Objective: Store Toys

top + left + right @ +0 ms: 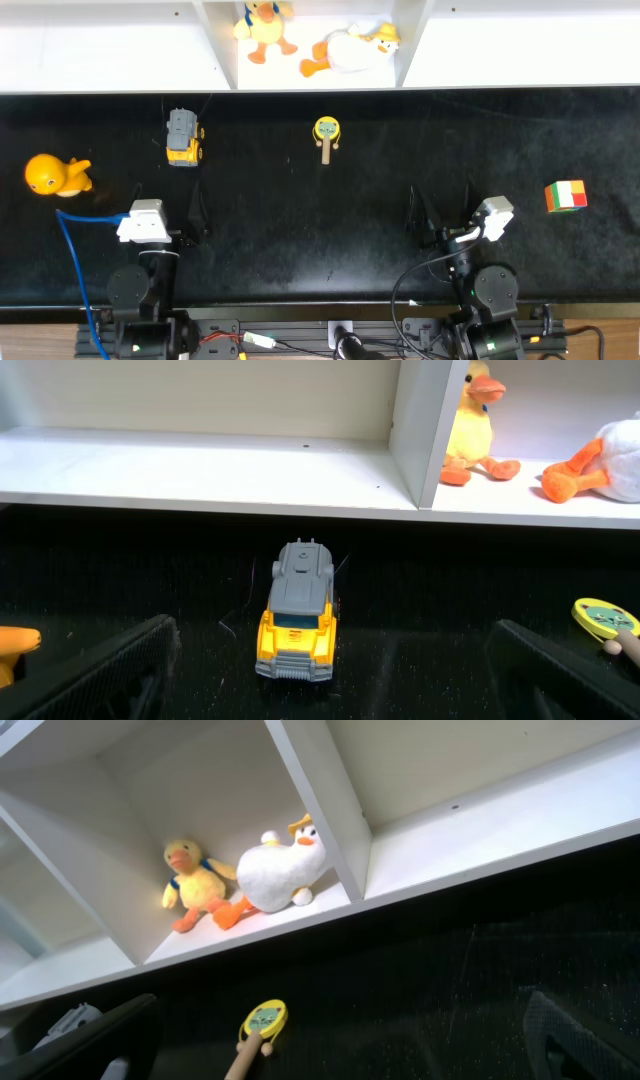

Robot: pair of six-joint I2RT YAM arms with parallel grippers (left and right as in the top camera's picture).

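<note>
Two arms stand at the near edge of a black counter [300,230], and I am speaking as their owner. My left hand [168,202] hangs low over the left part of the counter, its two dark fingers [110,670] spread wide and holding nothing. Just ahead of it, on the counter, stands a yellow toy truck [184,138] with a grey roof, its front turned toward my left wrist camera. My right hand [441,212] hangs over the right part of the counter, fingers [80,1040] also spread wide and holding nothing. A round yellow rattle [327,133] on a wooden handle lies flat near the middle of the counter, between the two hands and farther out, close to the shelf. An orange-yellow rubber duck [55,175] sits far to the left, well apart from the truck. A small cube [565,196] with red, white and green faces sits far to the right. Along the far edge of the counter runs a white shelf unit [110,60] split by upright dividers. In its middle compartment sits a yellow plush duck [264,25], upright, and just beside it a white plush duck [352,48] with orange feet, lying on its side. A blue cable [75,250] trails by my left arm.
</note>
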